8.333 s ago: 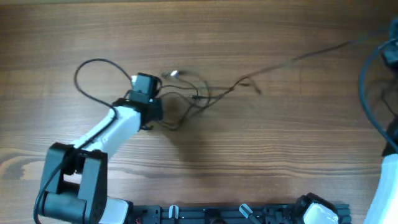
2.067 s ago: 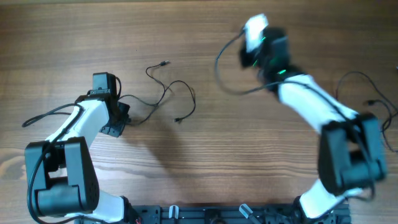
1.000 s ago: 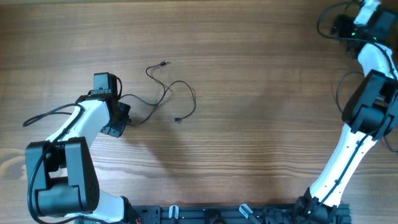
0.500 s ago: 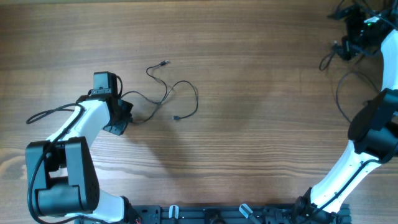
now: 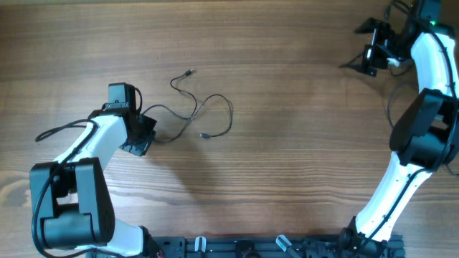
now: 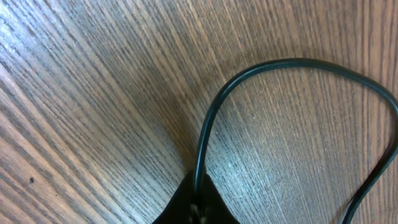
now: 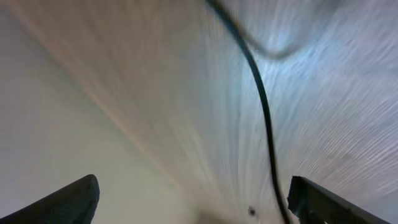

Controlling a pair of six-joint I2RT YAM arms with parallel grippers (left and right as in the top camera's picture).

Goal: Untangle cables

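Note:
One thin black cable lies in loose loops left of centre. One plug end points to the far side and another end lies nearer me. My left gripper is shut on this cable at its left end. In the left wrist view the cable rises from the shut gripper and arcs to the right. My right gripper hangs open at the far right corner, holding nothing. In the blurred right wrist view a black strand runs near the right side of the open gripper; I cannot tell what it is.
The right arm stands tall along the right edge with its own thicker black cables hanging beside it. The left arm's base sits at the near left. A black rail runs along the near edge.
The right arm has swung at the far right corner, and its open gripper now points left. The left gripper has shifted slightly right, and the cable's loop has spread a little to the right.

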